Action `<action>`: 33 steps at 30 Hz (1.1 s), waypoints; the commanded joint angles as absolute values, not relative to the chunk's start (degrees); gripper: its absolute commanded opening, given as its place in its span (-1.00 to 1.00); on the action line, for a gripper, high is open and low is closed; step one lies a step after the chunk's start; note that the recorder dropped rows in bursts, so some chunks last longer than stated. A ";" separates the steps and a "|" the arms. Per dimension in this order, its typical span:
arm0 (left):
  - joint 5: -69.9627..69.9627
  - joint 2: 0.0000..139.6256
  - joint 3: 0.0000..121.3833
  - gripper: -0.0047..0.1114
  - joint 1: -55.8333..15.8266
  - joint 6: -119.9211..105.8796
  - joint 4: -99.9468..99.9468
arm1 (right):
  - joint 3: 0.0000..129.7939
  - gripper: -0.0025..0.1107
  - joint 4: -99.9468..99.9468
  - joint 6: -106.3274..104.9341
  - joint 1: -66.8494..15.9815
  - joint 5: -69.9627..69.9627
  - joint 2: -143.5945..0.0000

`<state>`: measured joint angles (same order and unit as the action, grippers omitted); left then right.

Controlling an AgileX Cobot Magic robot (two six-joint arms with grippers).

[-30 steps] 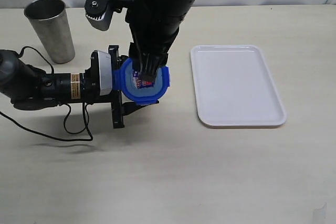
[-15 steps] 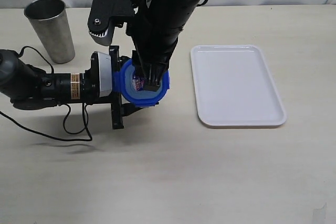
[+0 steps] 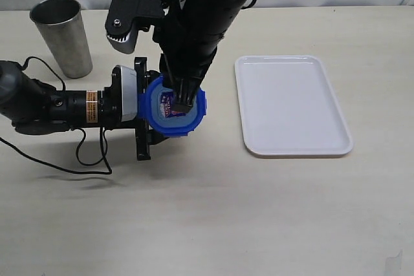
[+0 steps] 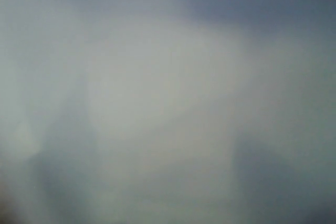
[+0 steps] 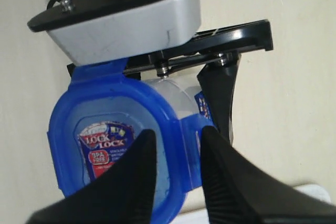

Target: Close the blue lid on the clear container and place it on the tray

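The blue lid (image 3: 160, 118) with its red-and-blue sticker (image 5: 102, 148) sits over the mouth of the clear container (image 5: 176, 98), which shows only as a pale wall under the lid. My left gripper (image 3: 150, 108) lies flat on the table and is shut on the container, with one black finger (image 5: 220, 93) against its side. The left wrist view is a grey blur. My right gripper (image 5: 177, 139) comes down from above, and its fingers close across the lid's rim and one flap (image 5: 191, 148). The white tray (image 3: 292, 105) lies to the right, empty.
A grey metal cup (image 3: 61, 37) stands at the back left. The left arm's black cable (image 3: 84, 159) loops over the table in front of that arm. The right arm's bulk hangs over the lid and hides the table behind it.
The lid and my right gripper's fingers have shifted slightly toward the front of the table and the lid's tilt has changed. The left arm has stayed put.
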<state>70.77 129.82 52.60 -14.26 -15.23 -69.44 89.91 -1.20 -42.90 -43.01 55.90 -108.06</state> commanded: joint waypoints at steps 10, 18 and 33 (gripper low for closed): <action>69.96 129.84 52.77 -0.92 -14.71 -11.54 -69.71 | 87.52 -0.52 -1.28 -44.28 -42.64 63.31 -114.86; 69.96 129.84 52.77 -0.92 -14.71 -10.13 -69.78 | 87.52 -0.56 -1.52 -44.54 -42.64 63.42 -115.49; 69.96 129.74 52.77 -0.92 -14.71 -8.67 -69.63 | 86.41 -0.55 -4.28 -46.79 -42.14 63.65 -116.06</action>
<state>68.89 129.82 52.69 -14.16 -16.47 -71.86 90.06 -7.41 -47.57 -42.70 60.51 -110.22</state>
